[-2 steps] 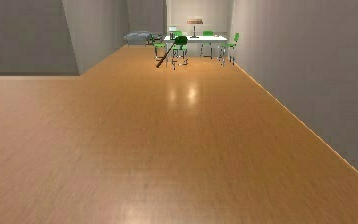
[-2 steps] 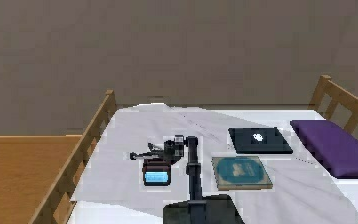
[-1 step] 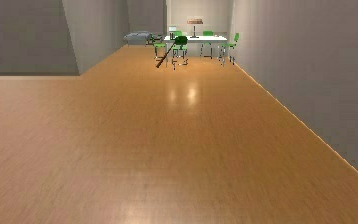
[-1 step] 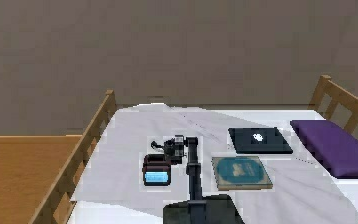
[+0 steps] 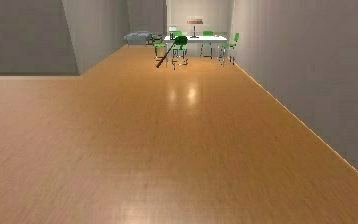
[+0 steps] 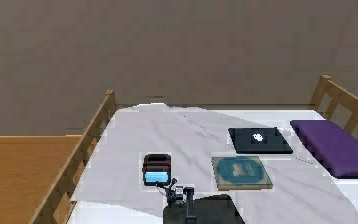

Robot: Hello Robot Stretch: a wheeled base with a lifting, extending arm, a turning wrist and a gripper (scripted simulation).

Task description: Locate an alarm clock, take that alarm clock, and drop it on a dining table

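Took the small dark box with the blue face for the alarm clock (image 6: 157,170). Found it resting on the white sheet (image 6: 177,130) of a bed, low in the middle of the arm side view and not far from the wooden side rail (image 6: 87,150). Placed the gripper (image 6: 170,187) just under it in that view, at the end of the dark arm (image 6: 202,210). Could not tell whether over, beside or touching, could not tell whether holding anything, and could not judge the state of the fingers.

Judged the nearest danger to be right there: a tip or a slide on soft, rumpled cloth from any off-centre contact, perhaps a push toward the rail and off the mattress. Feared also a lift with only a corner caught, and a fall back onto the bed.

Noted a greenish book (image 6: 242,172) just to the clock's right, a black laptop (image 6: 259,140) beyond that, and a purple pillow (image 6: 332,145) farther right. Reckoned on a dragged book from a careless sweep of the arm.

Spotted the dining table (image 5: 209,39) well away, at the far end of a long wooden floor (image 5: 187,140), ringed by green chairs (image 5: 177,45). Expected trouble on that run from a weak hold, and at the table from chairs crowding the edge: a blocked approach, or an early release onto a seat or the floor.
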